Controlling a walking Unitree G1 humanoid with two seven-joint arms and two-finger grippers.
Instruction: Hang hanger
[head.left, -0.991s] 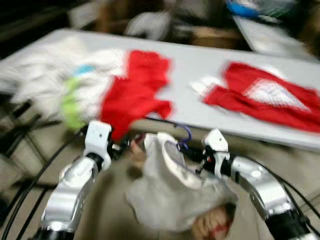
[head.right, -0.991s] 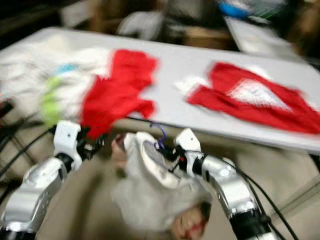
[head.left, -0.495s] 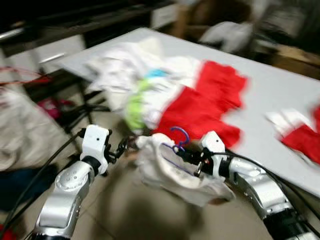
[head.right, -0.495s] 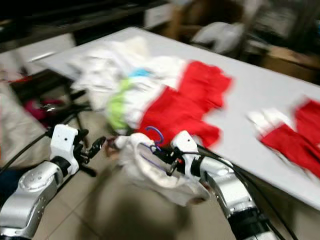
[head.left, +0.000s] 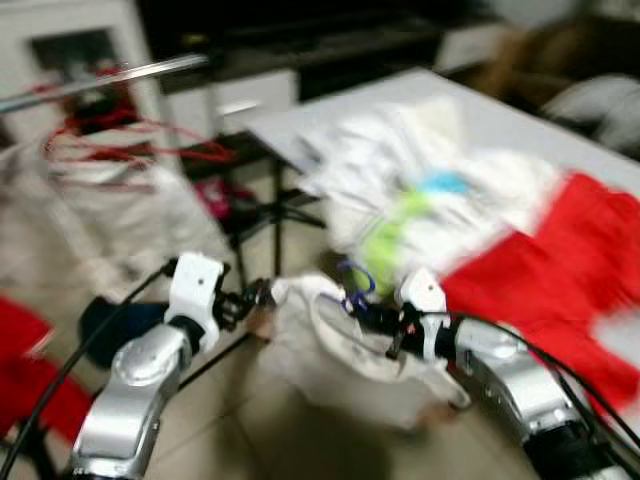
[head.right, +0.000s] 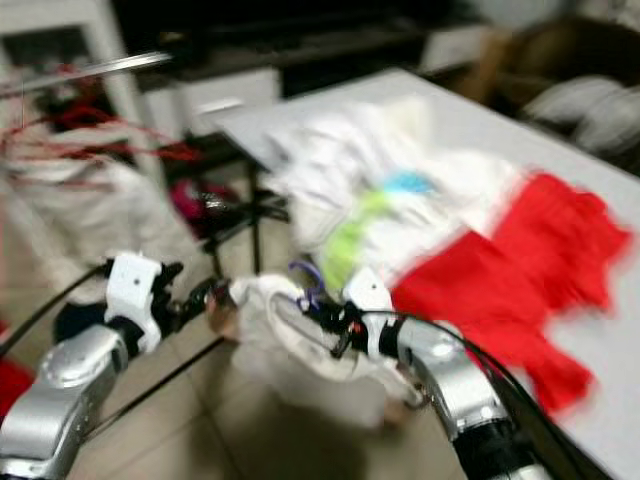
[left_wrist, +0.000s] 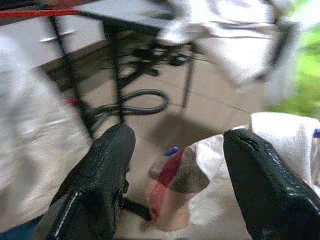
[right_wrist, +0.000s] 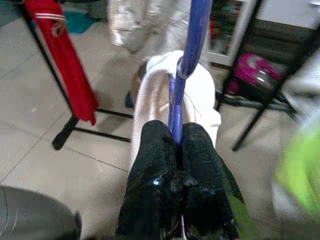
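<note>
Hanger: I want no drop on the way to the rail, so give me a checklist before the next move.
1. Right hand shut on the hanger: ok.
2. Shirt on the hanger: ok.
3. Left hand gripping the shirt: not ok, fingers open with the cloth between them.
4. Rail in sight: ok, up on the left.
5. Room on the rail beside the clothes: cannot tell, blurred.

silver arms (head.left: 135, 385) | white wrist blocks (head.left: 196, 284) | black cables (head.left: 560, 370) | textured black fingers (left_wrist: 102, 172)
</note>
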